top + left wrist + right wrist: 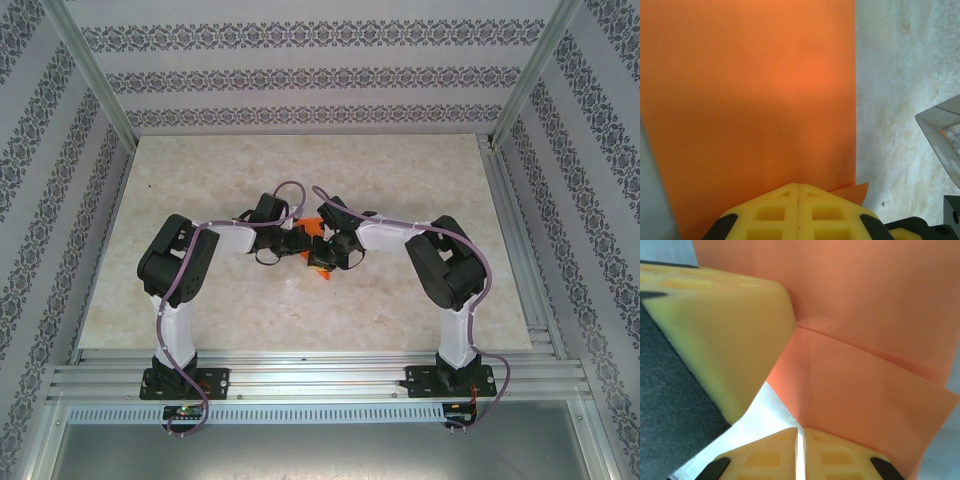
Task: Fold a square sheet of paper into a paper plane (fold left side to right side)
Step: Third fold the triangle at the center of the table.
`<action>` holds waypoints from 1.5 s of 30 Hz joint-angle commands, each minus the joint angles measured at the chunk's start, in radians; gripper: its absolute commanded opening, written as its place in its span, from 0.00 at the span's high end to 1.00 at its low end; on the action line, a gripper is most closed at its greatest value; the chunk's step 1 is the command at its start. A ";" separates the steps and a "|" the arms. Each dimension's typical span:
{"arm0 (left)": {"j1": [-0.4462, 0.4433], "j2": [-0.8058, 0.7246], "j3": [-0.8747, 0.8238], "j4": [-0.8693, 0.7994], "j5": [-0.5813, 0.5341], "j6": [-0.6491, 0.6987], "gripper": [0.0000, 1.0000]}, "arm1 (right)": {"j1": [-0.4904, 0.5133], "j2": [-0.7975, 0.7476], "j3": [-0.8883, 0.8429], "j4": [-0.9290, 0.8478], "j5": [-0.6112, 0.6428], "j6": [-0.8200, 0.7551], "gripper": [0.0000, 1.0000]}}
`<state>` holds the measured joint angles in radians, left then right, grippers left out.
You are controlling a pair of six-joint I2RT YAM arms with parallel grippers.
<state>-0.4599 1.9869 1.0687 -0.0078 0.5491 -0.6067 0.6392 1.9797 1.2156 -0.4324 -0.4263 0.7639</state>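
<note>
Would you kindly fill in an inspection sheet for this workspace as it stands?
Surface: pale marble-patterned tabletop, flat.
Job's things: thin bright orange sheet of paper, creased, pinched mid-table.
Clutter: nothing seen.
Grippers: left gripper and right gripper, yellow jaws, left shut on the paper, right slightly open.
Cables: purple cables, hanging in loose loops.
Surroundings: patterned wallpaper walls, aluminium frame.

I read no text, label, number or sign anywhere. Orange paper (750, 100) is plain on the faces I see. Wall bands (300, 40) carry ornament only, no letters.
</note>
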 commanded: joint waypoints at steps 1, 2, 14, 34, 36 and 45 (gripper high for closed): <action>-0.005 0.047 -0.008 -0.083 -0.134 0.029 0.96 | -0.013 0.010 -0.015 -0.072 0.040 -0.051 0.88; -0.006 0.048 -0.006 -0.091 -0.142 0.031 0.96 | -0.017 0.005 -0.028 -0.063 0.037 -0.049 0.88; -0.005 0.064 0.016 -0.136 -0.189 0.044 0.97 | -0.053 -0.062 -0.156 -0.007 -0.042 -0.060 0.87; -0.006 0.054 0.020 -0.159 -0.211 0.056 0.97 | -0.049 -0.139 -0.263 -0.162 -0.008 -0.192 0.87; -0.005 0.053 0.019 -0.160 -0.210 0.056 0.97 | -0.055 -0.161 -0.256 -0.153 -0.014 -0.185 0.87; -0.005 0.043 0.020 -0.161 -0.200 0.059 0.97 | -0.038 -0.224 -0.118 -0.098 -0.040 -0.143 0.86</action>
<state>-0.4744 1.9888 1.1069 -0.0719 0.4843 -0.5831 0.5888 1.7790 1.0435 -0.5503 -0.4709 0.6044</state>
